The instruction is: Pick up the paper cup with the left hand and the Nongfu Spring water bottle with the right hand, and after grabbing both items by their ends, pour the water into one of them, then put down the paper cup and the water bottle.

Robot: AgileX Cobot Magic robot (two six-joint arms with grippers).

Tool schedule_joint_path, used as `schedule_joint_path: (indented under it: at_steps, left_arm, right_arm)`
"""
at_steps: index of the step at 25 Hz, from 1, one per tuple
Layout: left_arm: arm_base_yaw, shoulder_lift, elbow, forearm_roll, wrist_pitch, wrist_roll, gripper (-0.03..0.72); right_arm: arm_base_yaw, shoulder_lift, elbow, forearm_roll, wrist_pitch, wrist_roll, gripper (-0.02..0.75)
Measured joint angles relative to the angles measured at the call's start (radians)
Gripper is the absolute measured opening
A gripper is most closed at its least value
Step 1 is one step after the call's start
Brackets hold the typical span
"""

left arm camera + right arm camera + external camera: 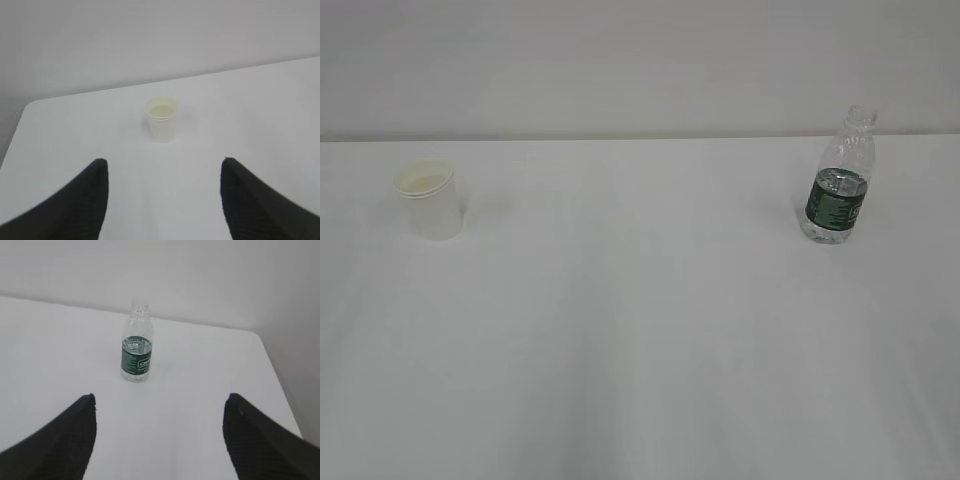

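Paper cup: the small white paper cup [427, 198] stands upright on the left part of the white tabletop [640, 330], its rolled rim up and the pale cream inside showing.
Water bottle: the Nongfu Spring water bottle [840, 178] stands upright on the right part, well apart from the cup, uncapped, with a dark green label band around its middle.
Water: the water [832, 228] fills the bottle's lower half, its surface near the top of the label.
Left end effector: the left end effector [165, 172] has its 2 black fingers [75, 205] spread wide with nothing between them; the cup [162, 119] sits ahead of the gap, clear of both.
Right end effector: the right end effector [159, 412] is likewise spread wide and holds nothing; the bottle [136, 344] stands ahead, slightly left of the gap's middle, untouched.
Exterior view: neither arm shows here.
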Motion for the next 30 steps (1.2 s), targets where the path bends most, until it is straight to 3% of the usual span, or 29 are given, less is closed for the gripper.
schedule_joint_path:
  at_steps: [18, 30]
  left_arm:
    - [0.0, -0.006, -0.037, 0.026, 0.369, 0.0, 0.483]
    - [0.0, -0.042, 0.072, 0.026, 0.403, 0.0, 0.483]
  right_arm:
    - [0.0, -0.005, -0.024, 0.106, 0.301, -0.068, 0.589]
    - [0.0, -0.114, -0.012, 0.152, 0.379, -0.069, 0.589]
